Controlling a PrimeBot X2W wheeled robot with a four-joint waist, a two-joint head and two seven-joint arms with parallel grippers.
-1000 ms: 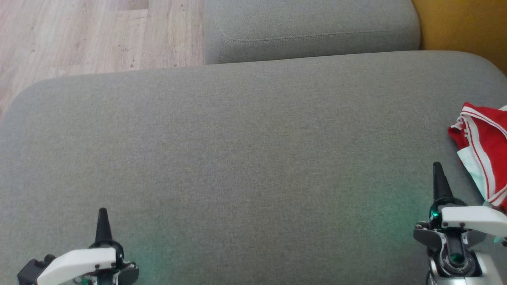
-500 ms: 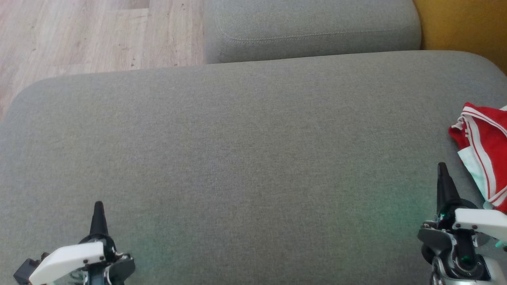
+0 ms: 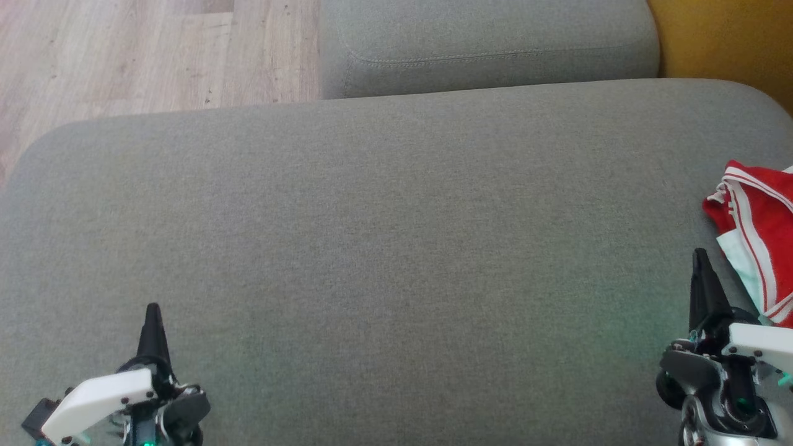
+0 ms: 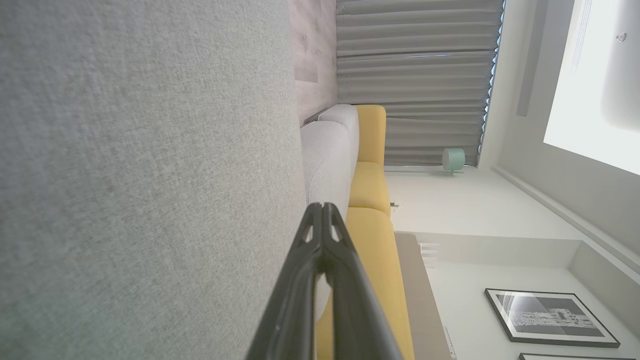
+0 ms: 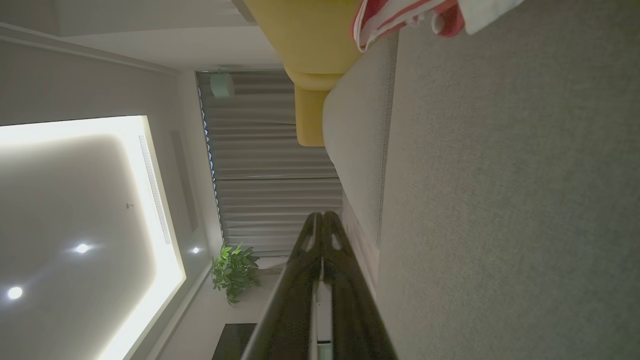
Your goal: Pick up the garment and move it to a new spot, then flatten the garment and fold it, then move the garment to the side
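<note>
Left hand (image 3: 152, 313): fingers pressed together and holding nothing. I have it at the near left, over the grey sofa seat (image 3: 396, 235).
Right hand (image 3: 699, 259): fingers pressed together too, and empty. It sits at the near right, with its tip just beside the garment (image 3: 759, 210); I cannot tell whether they touch.
Garment: red with white stripes and a pale patch, lying crumpled at the seat's right edge. The head view cuts part of it off.
Grey cushion (image 3: 489, 43): a second one, beyond the seat's far edge at the centre.
Yellow cushion (image 3: 725, 37): far right corner.
Wooden floor (image 3: 124, 56): far left, pale planks.
Framed picture (image 4: 550, 317): on the wall in my left wrist view; its print is too small for me to read.
</note>
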